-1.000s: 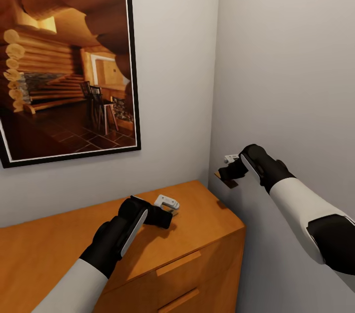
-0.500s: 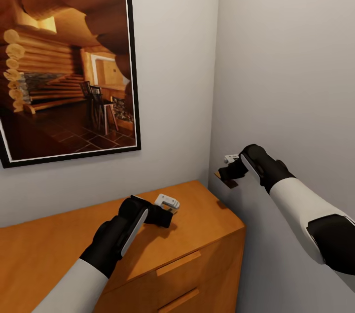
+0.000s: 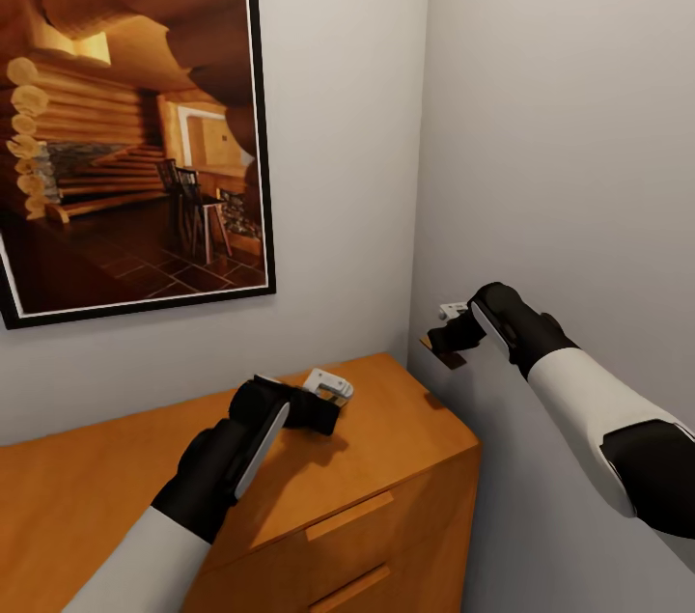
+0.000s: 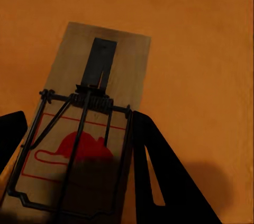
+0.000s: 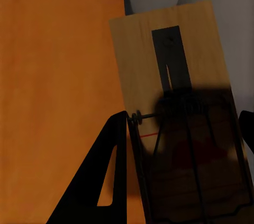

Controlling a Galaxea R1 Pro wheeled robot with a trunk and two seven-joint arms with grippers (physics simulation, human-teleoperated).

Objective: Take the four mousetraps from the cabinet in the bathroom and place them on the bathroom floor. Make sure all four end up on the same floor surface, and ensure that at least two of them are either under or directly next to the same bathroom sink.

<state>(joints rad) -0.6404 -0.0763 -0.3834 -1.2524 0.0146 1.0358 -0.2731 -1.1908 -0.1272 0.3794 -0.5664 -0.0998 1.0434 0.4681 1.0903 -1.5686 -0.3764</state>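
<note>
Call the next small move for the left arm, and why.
Probably lift the left hand straight up off the cabinet. Its fingers sit on either side of a mousetrap, which looks gripped and raised at most slightly above the cabinet top. The right hand holds another mousetrap out past the cabinet's end. With both loaded, clearing the top comes before heading for the floor.

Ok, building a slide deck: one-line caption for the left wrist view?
Left gripper straddling a wooden mousetrap with red mouse print, above the orange-brown cabinet top.
</note>
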